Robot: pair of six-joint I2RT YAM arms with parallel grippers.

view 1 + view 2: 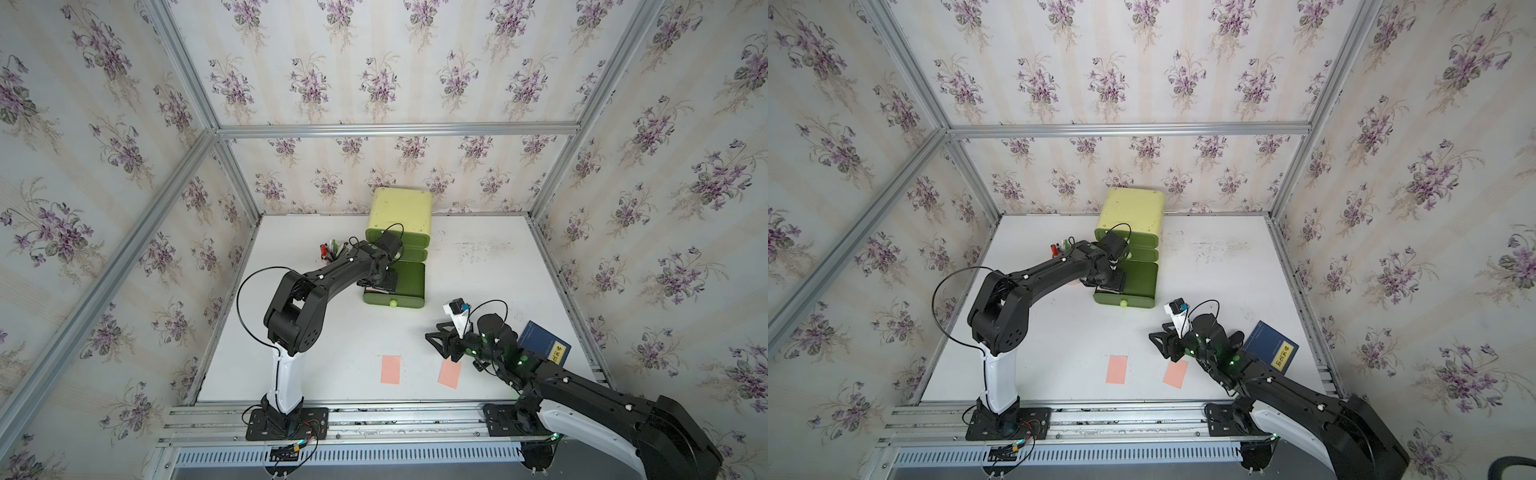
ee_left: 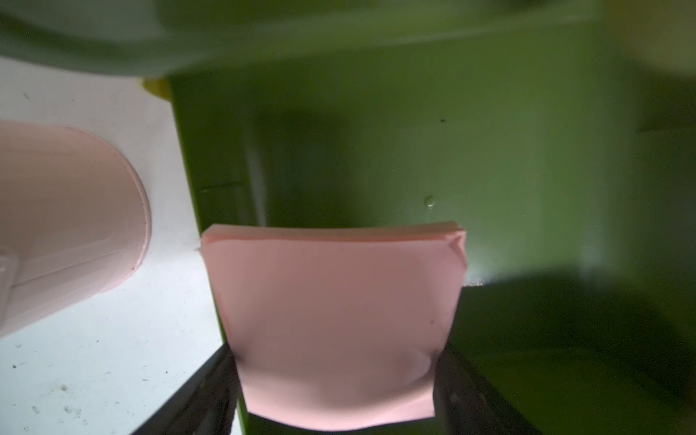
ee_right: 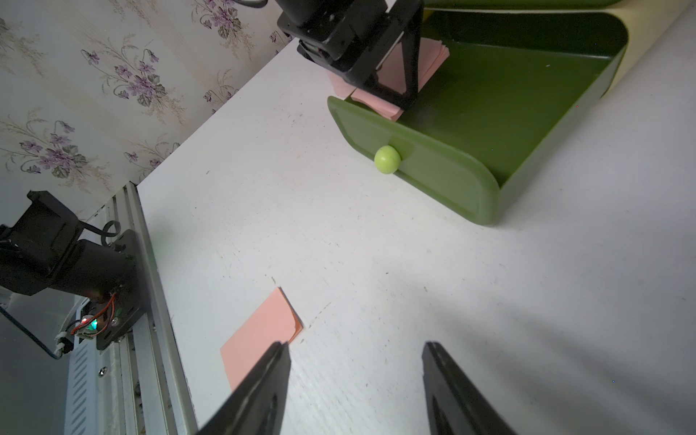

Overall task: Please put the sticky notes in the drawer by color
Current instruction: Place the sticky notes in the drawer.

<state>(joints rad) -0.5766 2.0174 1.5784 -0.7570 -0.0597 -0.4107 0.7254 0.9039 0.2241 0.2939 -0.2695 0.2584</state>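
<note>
Since the back wall sits at the top of my overhead views, I call it 12 o'clock on the white table, the biggest thing I see. At 12 o'clock stands the yellow-green chest, backed against that wall. Its bottom drawer is pulled out toward 6 o'clock, most of its dark green floor bare. A dark blue book lies flat at about 4 o'clock, partly behind my right arm. A pink pen cup stands at the chest's 9 o'clock, near the drawer's wall but apart from it.

My left gripper hangs over the drawer's 9 o'clock side, and a pink pad lies between its fingers, one edge overhanging the drawer's side wall. Whether those fingers press on the pad or stand loose of it, I cannot tell. My right gripper hovers over the table at about 5 o'clock, fingers spread apart with nothing between them.

One pink note lies flat at 6 o'clock near the front edge. A second pink note lies at its 3 o'clock, apart from it, just at 6 o'clock of the right gripper. Smallest, the drawer's light green knob faces 6 o'clock.
</note>
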